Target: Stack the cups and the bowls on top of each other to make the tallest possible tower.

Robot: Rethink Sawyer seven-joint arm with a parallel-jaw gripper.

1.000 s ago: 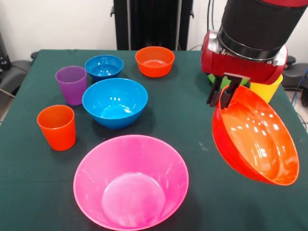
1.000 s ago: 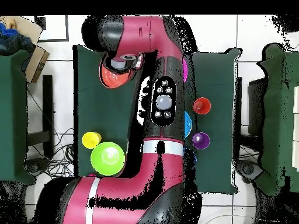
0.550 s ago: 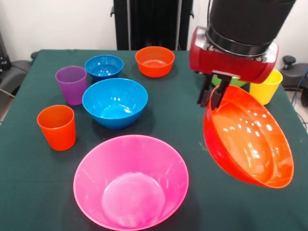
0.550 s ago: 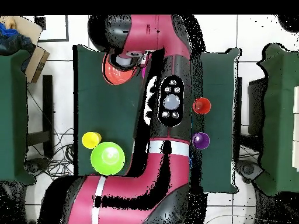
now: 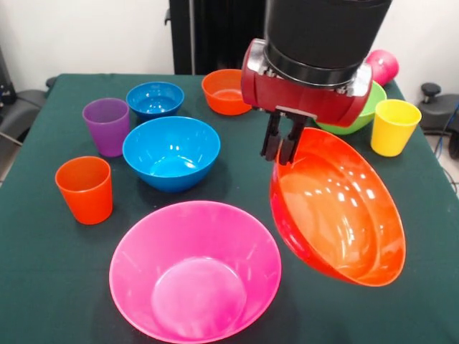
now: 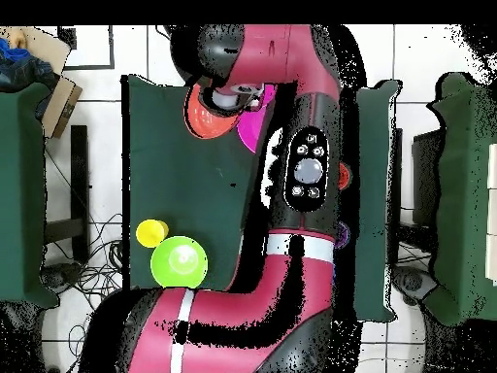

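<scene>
Where the arm descends in the front view, the gripper (image 5: 283, 143) is clamped on the upper rim of the large orange bowl (image 5: 337, 208), which hangs tilted, its mouth turned toward the camera, above the bench (image 5: 43, 287). Just left of it sits the very large pink bowl (image 5: 195, 269), upright on the bench near the front edge. Farther left stand the medium blue bowl (image 5: 171, 153), the orange cup (image 5: 85, 189) and the purple cup (image 5: 107, 126); behind them lie the small blue bowl (image 5: 155, 99) and the small orange bowl (image 5: 226, 91). Right of the arm, the lime green bowl (image 5: 362, 111) and the yellow cup (image 5: 393, 127) stand near the far right corner, with a magenta object (image 5: 382, 66) behind. Overhead, the arm hides most pieces; only the held bowl, a slice of pink, the green bowl and yellow cup show clearly. Open cloth remains at the front right corner.
</scene>
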